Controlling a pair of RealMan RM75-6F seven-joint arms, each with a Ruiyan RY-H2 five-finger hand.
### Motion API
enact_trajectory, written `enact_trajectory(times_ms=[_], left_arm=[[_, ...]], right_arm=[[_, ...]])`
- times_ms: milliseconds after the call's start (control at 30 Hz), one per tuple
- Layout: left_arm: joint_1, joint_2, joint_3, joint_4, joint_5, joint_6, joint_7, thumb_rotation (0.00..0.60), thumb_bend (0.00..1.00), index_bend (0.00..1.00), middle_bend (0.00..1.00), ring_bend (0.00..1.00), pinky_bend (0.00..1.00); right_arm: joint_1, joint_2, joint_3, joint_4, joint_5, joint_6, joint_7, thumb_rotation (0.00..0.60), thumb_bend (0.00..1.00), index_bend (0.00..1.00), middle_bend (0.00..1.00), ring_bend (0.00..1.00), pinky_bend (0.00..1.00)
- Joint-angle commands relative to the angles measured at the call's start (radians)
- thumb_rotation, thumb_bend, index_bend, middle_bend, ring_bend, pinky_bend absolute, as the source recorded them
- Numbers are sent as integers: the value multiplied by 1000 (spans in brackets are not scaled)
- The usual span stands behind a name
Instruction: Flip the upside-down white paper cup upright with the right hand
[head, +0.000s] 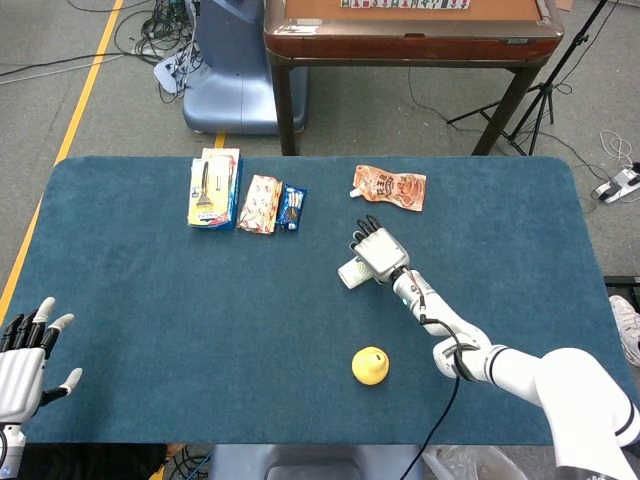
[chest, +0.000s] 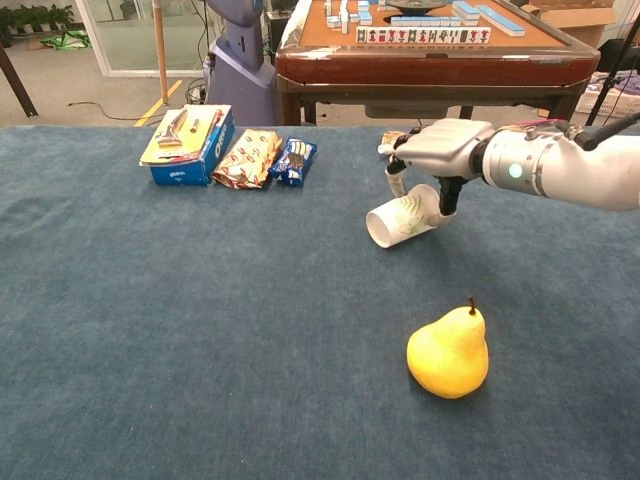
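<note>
So my right hand (chest: 432, 160) is wrapped over the white paper cup (chest: 402, 220), which lies tipped on its side mid-table, base toward me. Looks like the grasp step; next I'd rotate it mouth-up.

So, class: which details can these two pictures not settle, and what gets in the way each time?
- Head view: the right hand covers most of the white paper cup, hiding the grip.
- Chest view: the cup hides the contact of the fingers behind it.
- Head view: the left hand is cut off by the frame edge.
- Both views: the print on the orange foil pouch is too small.
</note>
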Motion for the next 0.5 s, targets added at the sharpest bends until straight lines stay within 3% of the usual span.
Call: enact_trajectory(times_ms=[33,500], left_arm=[[0,1,-1,1,2,2,-4,600,206,187,0,5,0],[-1,-4,4,27,15,-5,-40,600,206,188,0,4,0]], right_arm=[[5,8,-10,-2,-30,23,-37,600,229,421,251,8,0],[38,129,-70,-141,-148,142,-462,600,231,424,257,8,0]])
